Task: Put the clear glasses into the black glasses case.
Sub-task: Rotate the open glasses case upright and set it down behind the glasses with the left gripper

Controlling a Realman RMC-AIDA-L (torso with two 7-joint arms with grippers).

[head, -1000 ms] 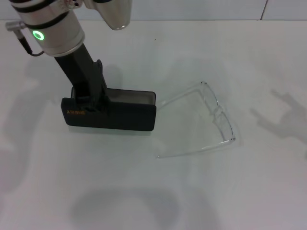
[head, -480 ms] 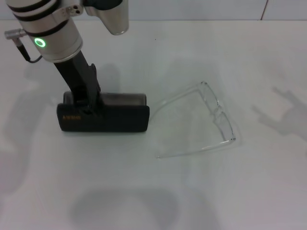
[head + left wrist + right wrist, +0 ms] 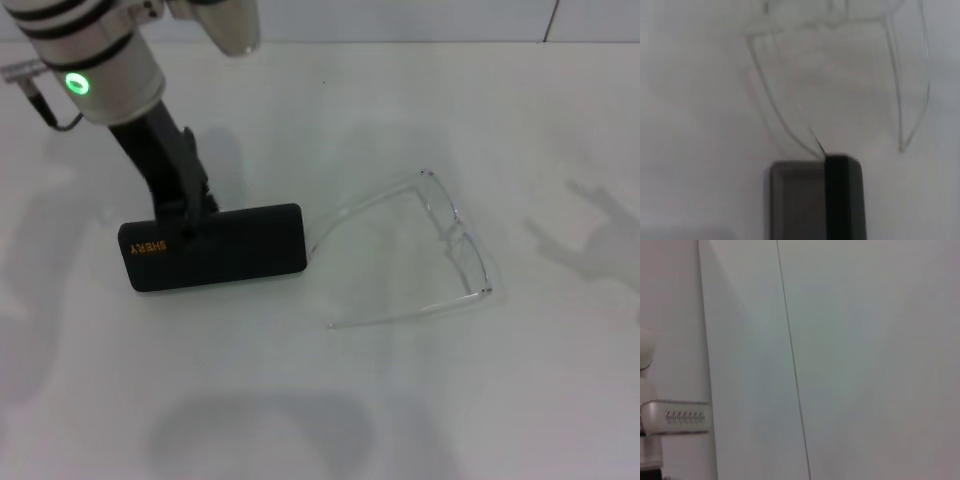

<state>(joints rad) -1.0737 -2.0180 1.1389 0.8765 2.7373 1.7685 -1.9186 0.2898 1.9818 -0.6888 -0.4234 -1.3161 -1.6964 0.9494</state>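
Left of centre in the head view, the left gripper (image 3: 186, 222) meets the black glasses case (image 3: 215, 248) at its back edge, fingers hidden, so their grip cannot be told. Right of the case lie the clear glasses (image 3: 440, 250), one arm tip near its corner.

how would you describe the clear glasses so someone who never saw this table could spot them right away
Start at the white table and find the black glasses case that the left pincer is on. To the right of it, toward the robot's right, lie the clear glasses, arms spread open and pointing back toward the case. They are fully see-through, a faint outline against the white, where the case is solid black.
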